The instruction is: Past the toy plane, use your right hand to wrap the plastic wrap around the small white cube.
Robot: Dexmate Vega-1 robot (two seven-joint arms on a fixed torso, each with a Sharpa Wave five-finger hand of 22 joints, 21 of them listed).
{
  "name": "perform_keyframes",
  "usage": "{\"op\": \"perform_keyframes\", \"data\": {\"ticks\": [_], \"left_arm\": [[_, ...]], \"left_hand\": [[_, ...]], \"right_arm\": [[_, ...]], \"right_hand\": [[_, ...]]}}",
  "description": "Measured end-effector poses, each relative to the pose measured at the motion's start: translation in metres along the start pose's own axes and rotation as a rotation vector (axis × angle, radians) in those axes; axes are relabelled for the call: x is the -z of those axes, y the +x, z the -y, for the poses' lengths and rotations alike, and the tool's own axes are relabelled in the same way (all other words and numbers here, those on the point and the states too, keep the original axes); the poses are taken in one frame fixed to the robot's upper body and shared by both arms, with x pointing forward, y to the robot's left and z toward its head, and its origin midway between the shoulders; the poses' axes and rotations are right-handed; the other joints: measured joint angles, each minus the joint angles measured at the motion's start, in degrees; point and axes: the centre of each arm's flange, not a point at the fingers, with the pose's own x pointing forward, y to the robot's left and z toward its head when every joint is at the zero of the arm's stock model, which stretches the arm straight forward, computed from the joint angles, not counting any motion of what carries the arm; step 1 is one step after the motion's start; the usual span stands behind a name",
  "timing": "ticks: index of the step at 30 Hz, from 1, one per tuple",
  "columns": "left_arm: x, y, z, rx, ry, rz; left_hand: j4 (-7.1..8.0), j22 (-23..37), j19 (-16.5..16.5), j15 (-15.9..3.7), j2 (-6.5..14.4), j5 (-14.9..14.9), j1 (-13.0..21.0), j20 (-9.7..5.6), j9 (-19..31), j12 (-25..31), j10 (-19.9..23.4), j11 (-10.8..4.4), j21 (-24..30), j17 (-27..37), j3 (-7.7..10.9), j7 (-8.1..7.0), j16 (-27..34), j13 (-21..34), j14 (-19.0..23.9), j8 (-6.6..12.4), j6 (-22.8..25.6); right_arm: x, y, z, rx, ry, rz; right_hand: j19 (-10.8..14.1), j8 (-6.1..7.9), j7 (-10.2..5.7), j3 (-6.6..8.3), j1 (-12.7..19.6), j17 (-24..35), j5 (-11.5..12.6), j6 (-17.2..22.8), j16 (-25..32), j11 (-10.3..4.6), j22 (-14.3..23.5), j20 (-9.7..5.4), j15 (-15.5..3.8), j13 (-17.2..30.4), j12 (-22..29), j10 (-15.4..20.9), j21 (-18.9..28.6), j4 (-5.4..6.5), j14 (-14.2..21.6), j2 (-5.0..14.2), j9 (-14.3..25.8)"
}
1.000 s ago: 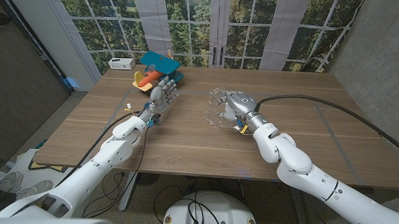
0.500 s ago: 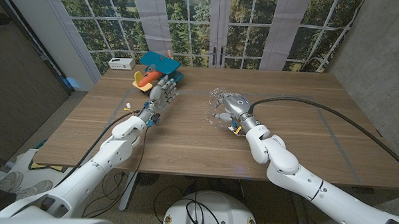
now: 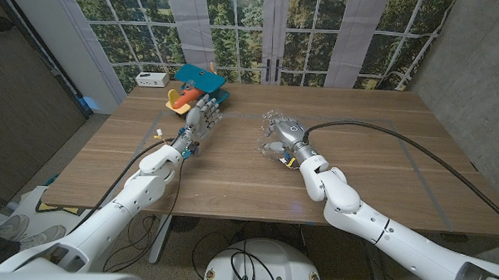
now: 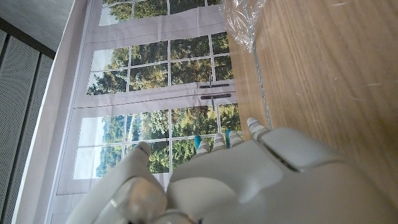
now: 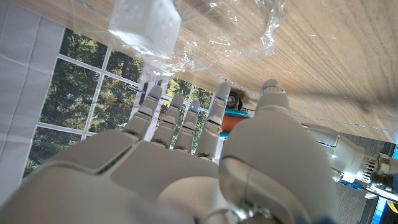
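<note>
On the left side of the wooden table [image 3: 232, 168], the left hand [image 3: 204, 115] reaches toward the far edge with its fingers [image 3: 211, 106] extended side by side, their tips just beside the toy plane [image 3: 197, 84], a teal and orange shape; whether they touch it cannot be told. It holds nothing. A small white box [image 3: 153, 78] sits near the far left corner, beside the plane.

Near the middle of the table, the right hand [image 3: 286, 135] lies over the crumpled clear plastic wrap [image 3: 271, 124], back upward. From the head view, how far its fingers are spread cannot be told. In the right wrist view the fingers [image 5: 180, 118] stretch out straight and close together, the thumb [image 5: 268, 99] set a little apart, nothing pinched between them. The small white cube [image 5: 145, 23] sits under the wrap [image 5: 236, 25] just past the fingertips, with film draped over it and spread across the wood around it. The left wrist view catches an edge of the wrap [image 4: 245, 22] on the table.
</note>
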Motion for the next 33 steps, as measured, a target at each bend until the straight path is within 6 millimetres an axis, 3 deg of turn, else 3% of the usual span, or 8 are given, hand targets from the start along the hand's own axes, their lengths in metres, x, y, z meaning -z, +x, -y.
{"op": "perform_keyframes", "data": {"ticks": [20, 33], "left_arm": [[0.003, -0.001, -0.005, -0.014, -0.008, -0.003], [0.000, -0.004, -0.006, -0.016, -0.003, -0.001]], "left_hand": [[0.24, 0.00, 0.00, 0.00, 0.00, 0.00, 0.00, 0.00, 0.00, 0.00, 0.00, 0.00, 0.00, 0.00, -0.24, -0.31, 0.00, 0.00, 0.00, 0.00, 0.31], [0.24, 0.00, -0.54, 0.00, 0.00, 0.00, 0.00, 0.12, 0.00, 0.00, 0.00, 0.00, -0.35, 0.00, -0.24, -0.31, 0.00, 0.00, 0.00, 0.00, 0.31]], "right_arm": [[-0.016, 0.010, -0.018, -0.018, -0.045, 0.007], [-0.021, 0.014, -0.029, -0.044, -0.084, 0.002]], "right_hand": [[0.34, 1.07, 0.62, -0.19, 0.57, 0.00, 0.00, 2.87, 0.00, 0.44, 0.00, -0.11, 0.09, -0.01, -0.36, 1.50, 0.00, -0.19, 0.55, 0.97, 0.26], [1.26, 1.95, 2.05, -0.19, 1.24, 0.27, 0.00, 4.91, 0.44, 0.53, -0.01, -0.01, 0.02, -0.02, -0.36, 3.06, 0.00, -0.19, 1.86, 0.90, 0.25]]}}
